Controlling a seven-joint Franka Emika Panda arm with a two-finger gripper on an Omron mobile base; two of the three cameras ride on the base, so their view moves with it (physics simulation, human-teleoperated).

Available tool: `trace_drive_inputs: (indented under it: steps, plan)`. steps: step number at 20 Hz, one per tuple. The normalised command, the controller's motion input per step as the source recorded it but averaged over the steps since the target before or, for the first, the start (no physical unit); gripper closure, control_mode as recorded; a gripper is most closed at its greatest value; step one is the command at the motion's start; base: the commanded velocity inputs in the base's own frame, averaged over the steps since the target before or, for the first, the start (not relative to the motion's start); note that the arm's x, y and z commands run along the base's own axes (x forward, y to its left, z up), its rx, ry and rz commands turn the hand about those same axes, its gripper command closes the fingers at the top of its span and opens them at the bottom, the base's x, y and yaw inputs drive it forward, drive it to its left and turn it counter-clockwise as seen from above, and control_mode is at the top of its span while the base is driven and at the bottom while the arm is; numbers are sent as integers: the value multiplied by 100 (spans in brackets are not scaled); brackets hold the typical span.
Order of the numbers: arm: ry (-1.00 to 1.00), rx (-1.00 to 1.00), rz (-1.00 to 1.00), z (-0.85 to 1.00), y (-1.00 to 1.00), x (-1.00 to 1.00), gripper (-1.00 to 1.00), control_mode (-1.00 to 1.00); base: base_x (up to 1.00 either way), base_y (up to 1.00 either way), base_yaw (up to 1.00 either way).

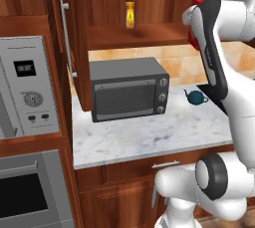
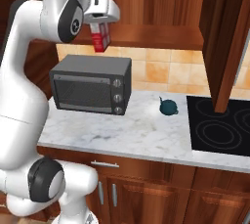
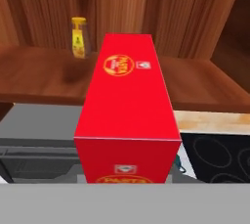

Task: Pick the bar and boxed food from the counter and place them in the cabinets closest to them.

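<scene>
Jaws are clamped on the red carton (image 2: 100, 36), holding it in the air above the toaster oven (image 2: 92, 90), just before the front edge of the cabinet shelf (image 2: 156, 36), where a yellow bottle (image 1: 130, 15) stands.

Ahead of me a small yellow bottle (image 1: 130, 15) stands upright. Below it a dark grey toaster oven (image 1: 129, 94) sits on the white marble counter (image 1: 149, 137). A small teal kettle (image 2: 169, 106) rests between the oven and the black glass cooktop (image 2: 219, 125).
</scene>
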Motion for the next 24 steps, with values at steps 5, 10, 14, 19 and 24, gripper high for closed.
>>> trace_drive_inputs:
  steps: [5, 10, 14, 19, 24]
  plan:
    - [7, 3, 0, 0, -2, 33, 100, -100, 0, 0, 0]
    - [7, 2, 0, 0, -3, 35, 100, -100, 0, 0, 0]
    - [8, 2, 0, 0, -2, 38, 100, -100, 0, 0, 0]
    - [6, 0, 0, 0, -1, 37, 100, -100, 0, 0, 0]
    - [2, 0, 0, 0, 0, 25, 100, -100, 0, 0, 0]
